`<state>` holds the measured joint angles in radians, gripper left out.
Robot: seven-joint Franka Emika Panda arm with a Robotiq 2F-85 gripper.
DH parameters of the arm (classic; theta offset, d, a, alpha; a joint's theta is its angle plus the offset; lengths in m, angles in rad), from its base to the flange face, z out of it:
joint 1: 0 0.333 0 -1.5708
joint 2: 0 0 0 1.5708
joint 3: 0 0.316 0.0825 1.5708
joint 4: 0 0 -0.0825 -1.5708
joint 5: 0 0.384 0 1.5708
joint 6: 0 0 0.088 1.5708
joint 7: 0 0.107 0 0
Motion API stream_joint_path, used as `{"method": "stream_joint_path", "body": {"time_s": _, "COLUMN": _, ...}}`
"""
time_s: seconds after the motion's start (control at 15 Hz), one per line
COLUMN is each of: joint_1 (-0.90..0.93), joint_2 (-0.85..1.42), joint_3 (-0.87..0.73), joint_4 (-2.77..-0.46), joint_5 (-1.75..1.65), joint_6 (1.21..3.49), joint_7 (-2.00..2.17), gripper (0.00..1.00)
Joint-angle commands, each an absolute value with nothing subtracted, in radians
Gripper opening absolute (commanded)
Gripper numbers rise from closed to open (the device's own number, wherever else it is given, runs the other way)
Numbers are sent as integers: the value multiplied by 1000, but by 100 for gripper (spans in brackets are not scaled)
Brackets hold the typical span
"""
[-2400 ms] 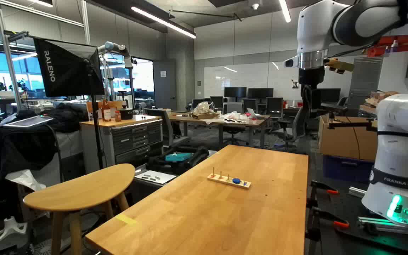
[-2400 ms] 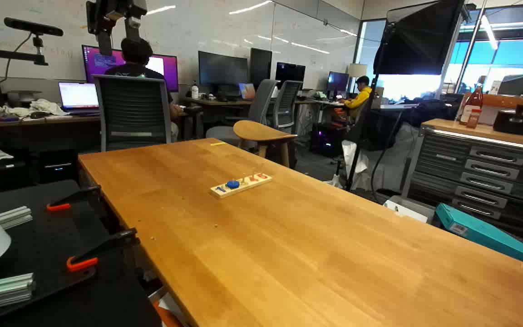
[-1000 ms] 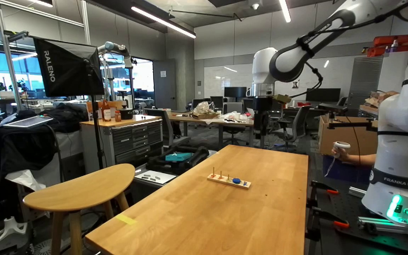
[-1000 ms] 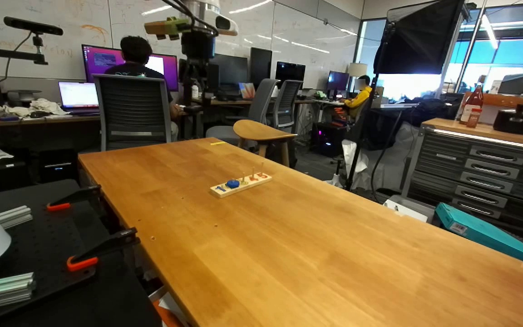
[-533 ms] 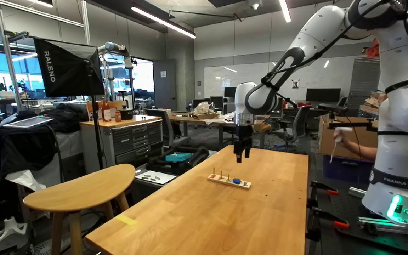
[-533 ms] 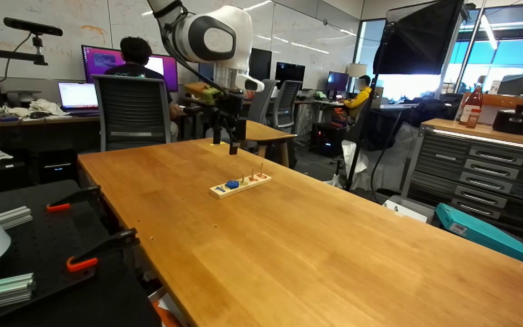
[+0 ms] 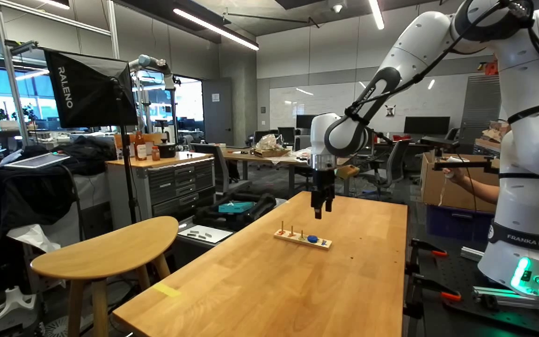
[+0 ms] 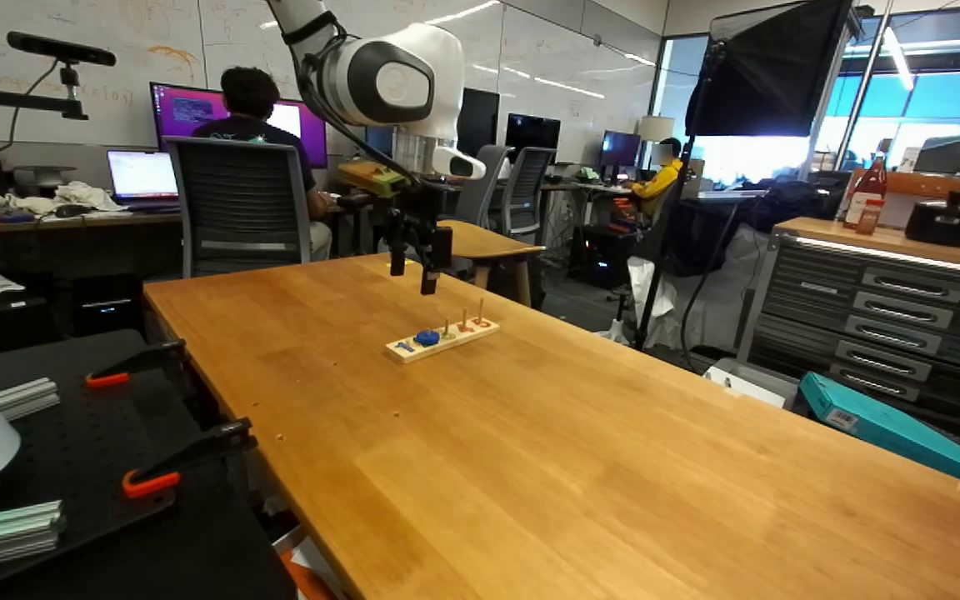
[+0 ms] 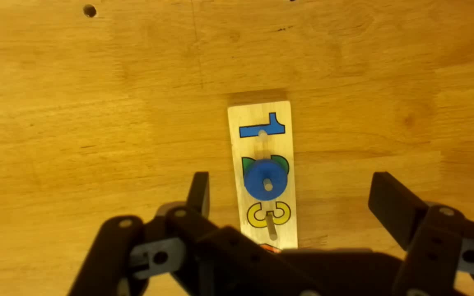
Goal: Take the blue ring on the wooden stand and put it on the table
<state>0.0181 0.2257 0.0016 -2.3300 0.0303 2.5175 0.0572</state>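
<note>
- Target: blue ring (image 9: 257,174) on the wooden stand (image 9: 284,144), threaded on a peg (image 9: 267,184) and partly covering the green numeral (image 9: 283,163). Stand lies on the surface (image 9: 97,123). Single disc or stack: cannot tell.
- Fingers (image 9: 391,207): wide apart, holding nothing. Wrist view has one on either side of the ring, gap much broader than it; in both exterior views they hang above the stand, touching nothing.
- Alignment: ring appears off the middle of that gap, nearer the finger at picture left. A slight sideways correction before descent seems worthwhile.
- Handling (estimate): probably painted wood, so light, stiff and hard to damage. Smooth coat may be a little slippery; a firm squeeze should be safe.
- Hold: outer rim, opposite sides, across the stand's width. That line should avoid the neighbouring pegs (image 9: 271,228), by the blue numeral (image 9: 275,127) and the yellow numeral (image 9: 251,214), which are spaced along the length.
- Depth: ring is nearly as wide as the stand, so tips likely finish over wood; going too low could knock it.
- Lift: straight up until clear of the peg. Tilted, the ring could bind and drag the stand, presumably light too.
- Release: low and flat on the surface beside the stand; dropped on edge, a round rim might roll.
</note>
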Motion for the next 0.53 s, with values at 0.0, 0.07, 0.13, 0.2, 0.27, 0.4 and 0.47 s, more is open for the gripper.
{"method": "stream_joint_path", "body": {"time_s": 0.0, "joint_1": 20, "joint_2": 296, "joint_3": -29, "joint_4": -2313, "joint_5": -27, "joint_6": 2584, "joint_7": 101, "gripper": 100}}
{"method": "stream_joint_path", "body": {"time_s": 0.07, "joint_1": 22, "joint_2": 316, "joint_3": -34, "joint_4": -2307, "joint_5": -33, "joint_6": 2603, "joint_7": 105, "gripper": 100}}
{"method": "stream_joint_path", "body": {"time_s": 0.13, "joint_1": 17, "joint_2": 337, "joint_3": -33, "joint_4": -2304, "joint_5": -22, "joint_6": 2641, "joint_7": 96, "gripper": 100}}
{"method": "stream_joint_path", "body": {"time_s": 0.2, "joint_1": 12, "joint_2": 357, "joint_3": -28, "joint_4": -2302, "joint_5": -6, "joint_6": 2684, "joint_7": 82, "gripper": 100}}
{"method": "stream_joint_path", "body": {"time_s": 0.27, "joint_1": 9, "joint_2": 378, "joint_3": -25, "joint_4": -2306, "joint_5": 3, "joint_6": 2728, "joint_7": 78, "gripper": 100}}
{"method": "stream_joint_path", "body": {"time_s": 0.4, "joint_1": -3, "joint_2": 412, "joint_3": -5, "joint_4": -2305, "joint_5": 38, "joint_6": 2788, "joint_7": 64, "gripper": 100}}
{"method": "stream_joint_path", "body": {"time_s": 0.47, "joint_1": -4, "joint_2": 431, "joint_3": -1, "joint_4": -2301, "joint_5": 48, "joint_6": 2815, "joint_7": 68, "gripper": 100}}
